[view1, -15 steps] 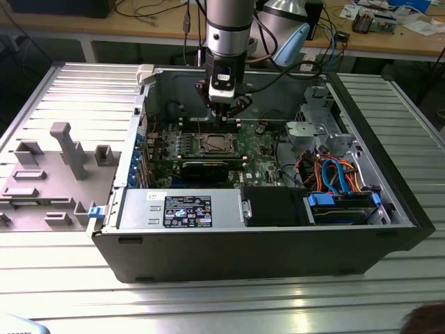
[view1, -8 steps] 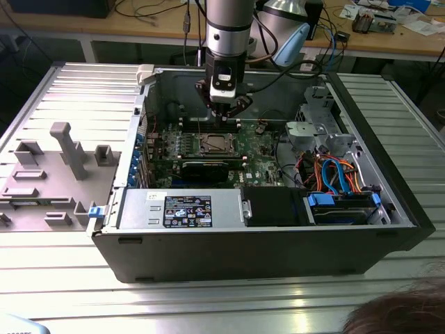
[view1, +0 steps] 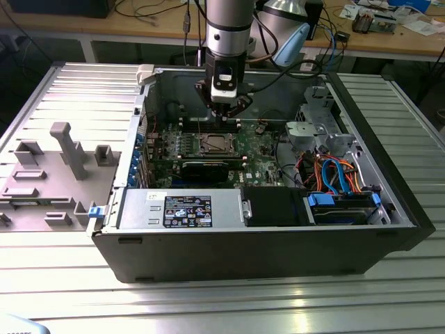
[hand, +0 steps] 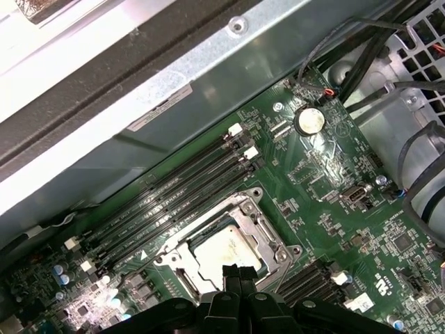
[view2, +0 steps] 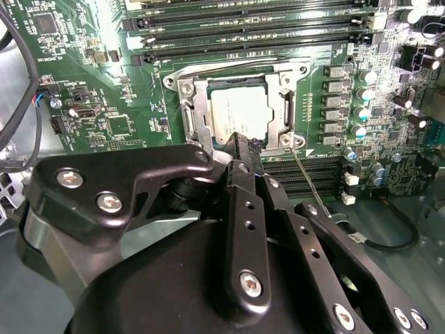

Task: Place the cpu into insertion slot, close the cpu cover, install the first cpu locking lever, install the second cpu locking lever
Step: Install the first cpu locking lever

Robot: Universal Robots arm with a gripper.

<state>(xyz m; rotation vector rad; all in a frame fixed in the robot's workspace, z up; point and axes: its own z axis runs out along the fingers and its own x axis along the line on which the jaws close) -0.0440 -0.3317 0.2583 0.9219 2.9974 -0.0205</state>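
Count the first step as done: find the small flat square cpu with its dull silver-grey metal top (view2: pixel 240 111) seated in the square, shiny-rimmed insertion slot (view2: pixel 174 82) on the green circuit board (view2: pixel 125 90), inside the open black computer case (view1: pixel 243 243) lying on the ribbed metal table (view1: pixel 208 299). Judge the thin silver cpu cover frame (view2: pixel 201 118) lowered too, framing the chip through its window in both wrist views. Treat the levers as unfinished: note a thin wire lever (view2: pixel 306 177) angling away from the slot's corner, apparently unlatched; cannot tell about the other. See the black fingers (view2: pixel 240 149) pressed together, pinching nothing visible, tips above the slot, away from that corner. Read the cpu as lying flat, metal top facing up out of the case, edges parallel to the long memory slots (view2: pixel 243 28); being square, no real long axis to name.
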